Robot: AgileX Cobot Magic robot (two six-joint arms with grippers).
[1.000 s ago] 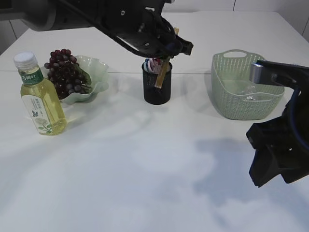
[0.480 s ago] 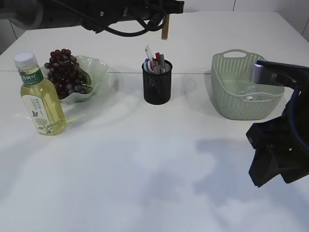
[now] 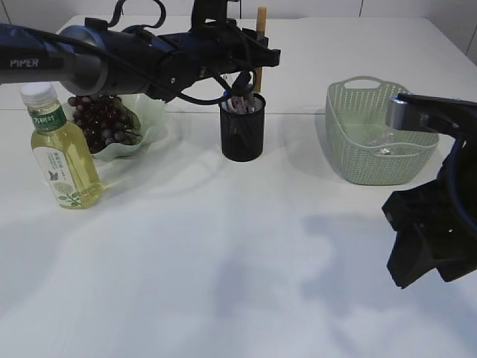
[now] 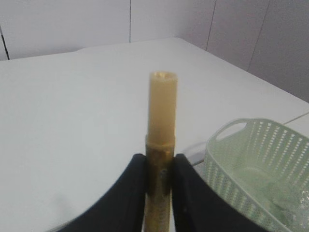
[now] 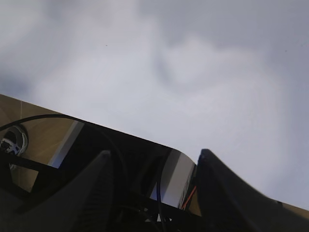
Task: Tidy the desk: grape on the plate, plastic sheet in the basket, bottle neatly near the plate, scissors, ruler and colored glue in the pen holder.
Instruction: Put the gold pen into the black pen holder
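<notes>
The left gripper [image 4: 155, 169] is clamped on the yellowish glue stick tube [image 4: 161, 135], holding it upright right over the black mesh pen holder [image 3: 243, 127], so I'd line it up over a gap between the pens, lower it straight, then let go.

Lab: bare white table [image 3: 223, 283], plain panelled walls [image 4: 72, 24].

I see a white table [image 3: 223, 261] carrying four things. At the left stands a bottle [image 3: 61, 153] of yellow drink, upright, white cap on. Just behind it sits a pale green plate [image 3: 149, 119]. A black mesh pen holder [image 3: 243, 134] stands near the middle. A green basket [image 3: 376, 138] rests at the right, well apart from the holder.
</notes>
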